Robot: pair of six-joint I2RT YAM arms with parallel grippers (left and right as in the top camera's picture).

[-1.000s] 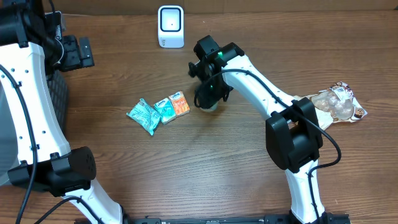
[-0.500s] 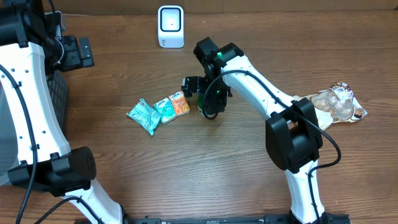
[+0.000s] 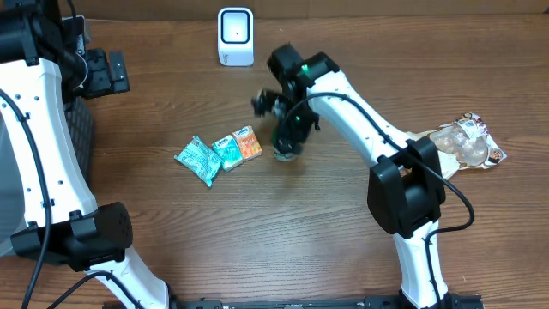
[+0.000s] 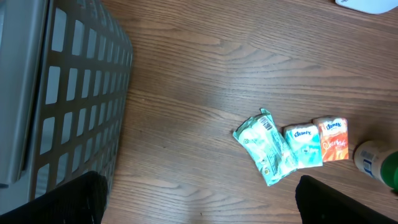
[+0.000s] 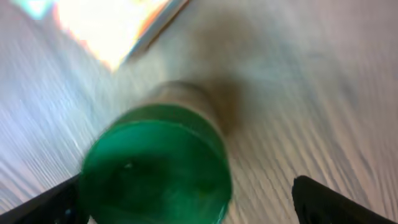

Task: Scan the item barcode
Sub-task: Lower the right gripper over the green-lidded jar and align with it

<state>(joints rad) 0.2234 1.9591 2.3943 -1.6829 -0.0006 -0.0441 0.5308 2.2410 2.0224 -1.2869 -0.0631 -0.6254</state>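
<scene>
Any sideways brush from the right hand [image 5: 189,196] could knock the green-capped bottle [image 5: 155,168] over, rolling its barcode away from the scanner [image 3: 235,36]. The hand is spread wide, released, straddling the bottle without gripping it. The bottle sits mid-frame overhead, just right of the tissue packs [image 3: 219,150] on the tabletop [image 3: 257,232].

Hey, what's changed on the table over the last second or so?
The right gripper opened and let go of the green-capped bottle it had been holding. The bottle now sits on the table beside the packets, and the gripper is blurred with motion above it. The packets, scanner, snack bag and left arm stayed put.
</scene>
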